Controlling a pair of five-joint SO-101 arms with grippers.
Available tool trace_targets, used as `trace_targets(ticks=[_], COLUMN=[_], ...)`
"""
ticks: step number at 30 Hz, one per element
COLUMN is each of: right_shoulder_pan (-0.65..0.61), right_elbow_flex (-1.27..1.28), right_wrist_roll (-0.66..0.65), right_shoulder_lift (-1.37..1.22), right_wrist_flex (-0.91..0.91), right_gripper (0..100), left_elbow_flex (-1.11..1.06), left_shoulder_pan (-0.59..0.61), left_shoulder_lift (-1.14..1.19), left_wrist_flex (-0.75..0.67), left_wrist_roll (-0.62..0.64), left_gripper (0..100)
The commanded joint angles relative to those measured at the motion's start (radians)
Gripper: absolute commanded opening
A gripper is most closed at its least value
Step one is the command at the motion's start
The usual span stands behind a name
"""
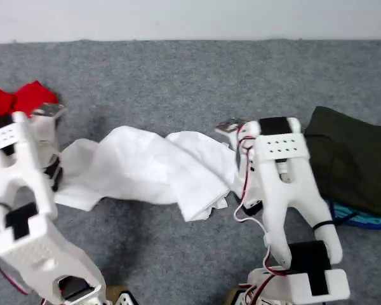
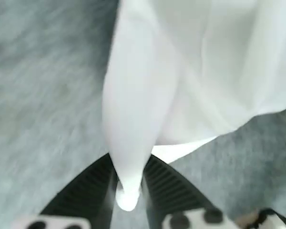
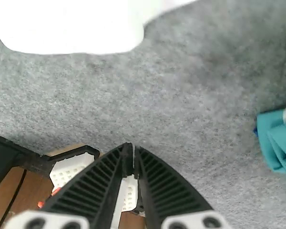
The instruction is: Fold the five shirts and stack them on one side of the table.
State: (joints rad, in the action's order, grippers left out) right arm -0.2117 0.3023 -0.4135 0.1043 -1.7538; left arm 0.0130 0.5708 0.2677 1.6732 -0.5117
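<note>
Grey felt table cover, high view: crumpled white cotton shirt spread out, folded dark green shirt beside it. Left wrist view: left gripper pinches a fold of that white shirt. Right wrist view: right gripper closed, empty, clear of it.

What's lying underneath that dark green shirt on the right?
A teal garment pokes out under the dark green shirt at its near edge; a blue one also shows beneath.
</note>
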Motion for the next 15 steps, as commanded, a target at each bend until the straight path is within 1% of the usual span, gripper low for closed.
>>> trace_targets(ticks=[1, 4, 7, 11, 15], right_shoulder_pan=[-0.065, -0.104, -0.124, -0.128, -0.128], right_elbow_flex=[-0.028, -0.028, -0.023, -0.025, -0.029], right_wrist_roll=[0.003, 0.003, 0.003, 0.003, 0.003], right_shoulder_lift=[0.041, 0.041, 0.039, -0.021, -0.108], right_wrist_flex=[0.021, 0.099, 0.173, 0.245, 0.275], right_gripper=[0.9, 0.9, 0.9, 0.9, 0.9], left_elbow_flex=[0.031, 0.018, -0.024, -0.105, -0.134], left_shoulder_pan=[0.066, 0.123, 0.15, 0.152, 0.175], left_shoulder_lift=[-0.216, -0.334, -0.414, -0.451, -0.459], left_wrist_flex=[0.075, 0.081, 0.081, 0.081, 0.081], left_wrist_roll=[-0.009, -0.009, -0.009, -0.009, -0.009], left_gripper=[1, 1, 1, 1, 1])
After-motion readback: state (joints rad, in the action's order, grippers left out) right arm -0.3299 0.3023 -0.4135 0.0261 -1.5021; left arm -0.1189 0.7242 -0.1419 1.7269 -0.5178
